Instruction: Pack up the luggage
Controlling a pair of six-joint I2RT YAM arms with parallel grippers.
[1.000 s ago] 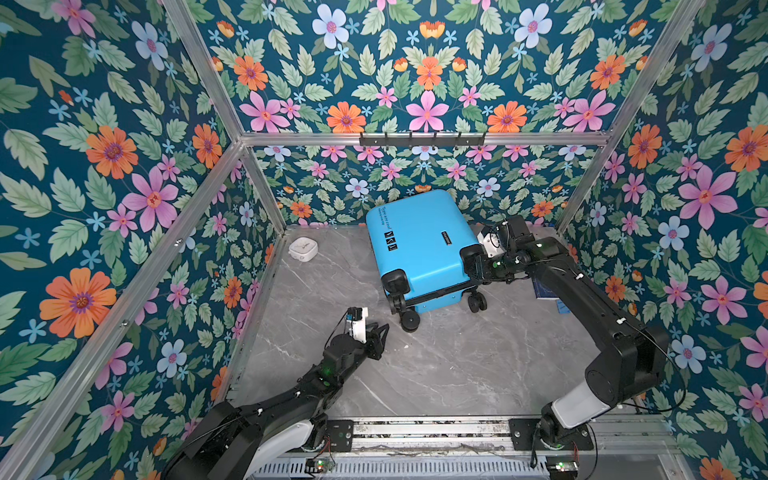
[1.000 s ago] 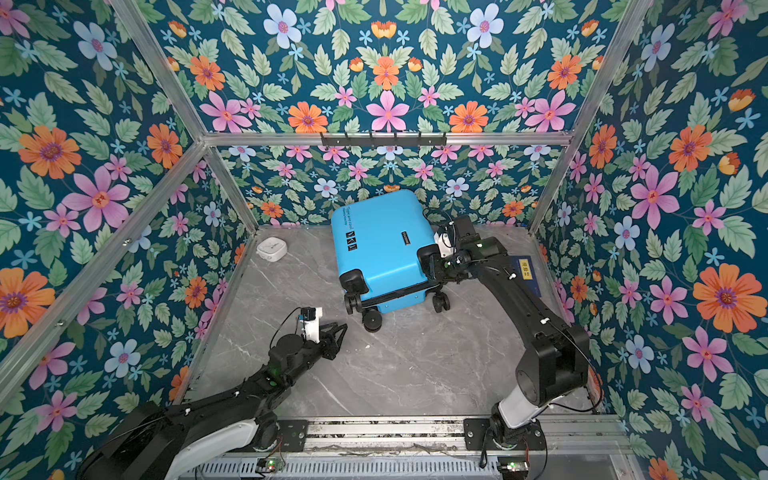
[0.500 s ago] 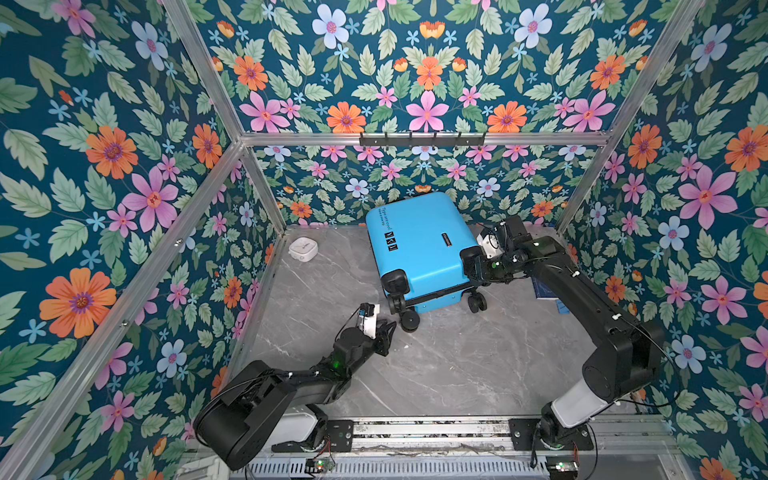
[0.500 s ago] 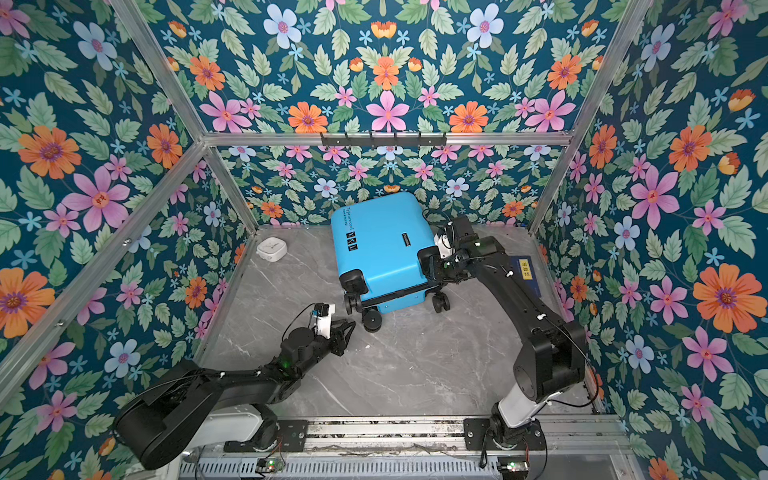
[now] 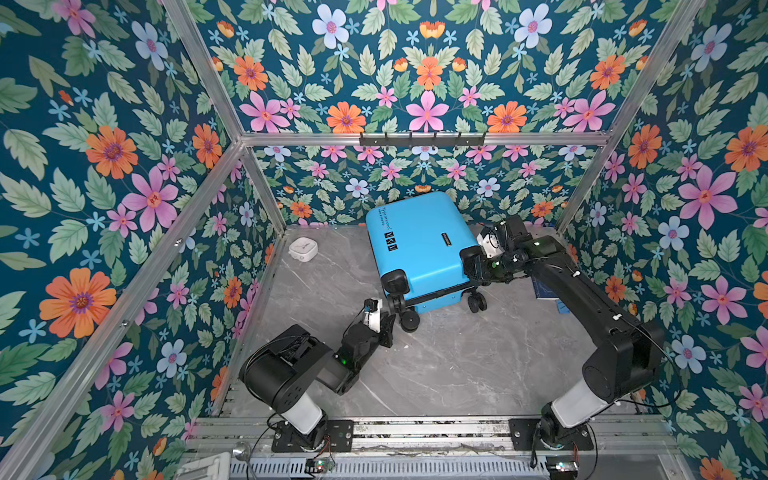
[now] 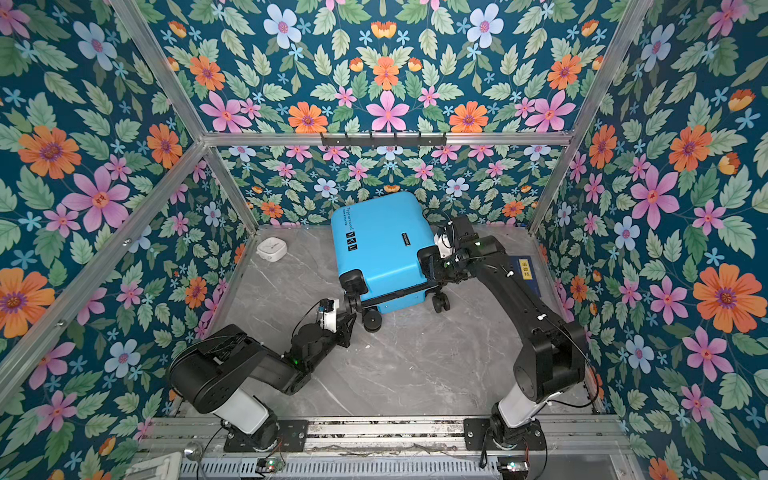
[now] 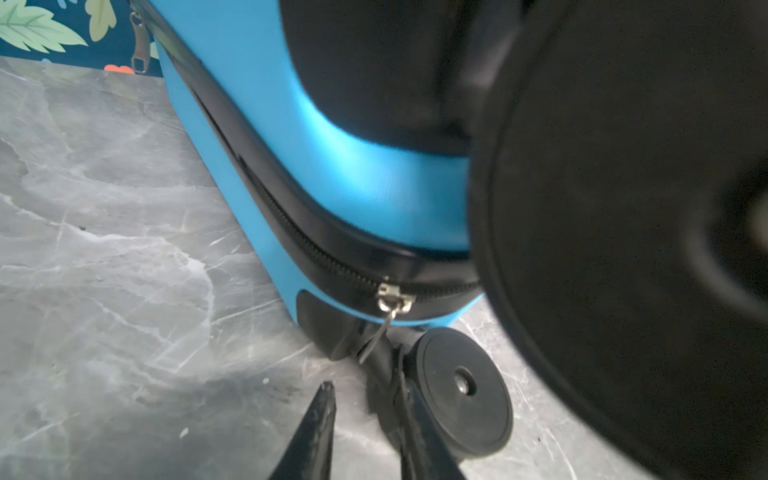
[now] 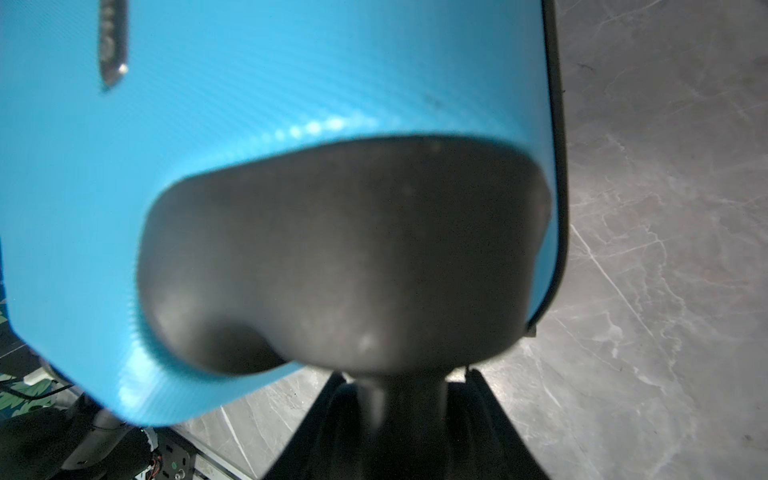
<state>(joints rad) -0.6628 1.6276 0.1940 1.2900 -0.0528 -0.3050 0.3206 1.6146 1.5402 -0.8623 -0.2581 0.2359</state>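
Observation:
The sky-blue luggage (image 5: 419, 245) (image 6: 382, 245) lies flat at the back middle with its lid down and its black caster wheels toward me. My left gripper (image 5: 392, 313) (image 6: 351, 313) is at its near left corner. In the left wrist view the left gripper (image 7: 365, 380) is open by a narrow gap, just short of the hanging zipper pull (image 7: 386, 320), with one finger against the stem of a caster wheel (image 7: 461, 390). My right gripper (image 5: 478, 266) (image 8: 405, 374) is shut on the upper right caster wheel (image 8: 399, 415), a finger on each side of it.
A small white rounded object (image 5: 303, 248) (image 6: 271, 248) sits at the back left. A dark-blue book with a yellow label (image 6: 525, 270) lies under my right arm by the right wall. A black hook rail (image 5: 422, 139) crosses the back wall. Floral walls close three sides.
My left arm has moved only slightly, staying by the luggage's near left wheel, and its jaws have narrowed. The right arm and the luggage have stayed put.

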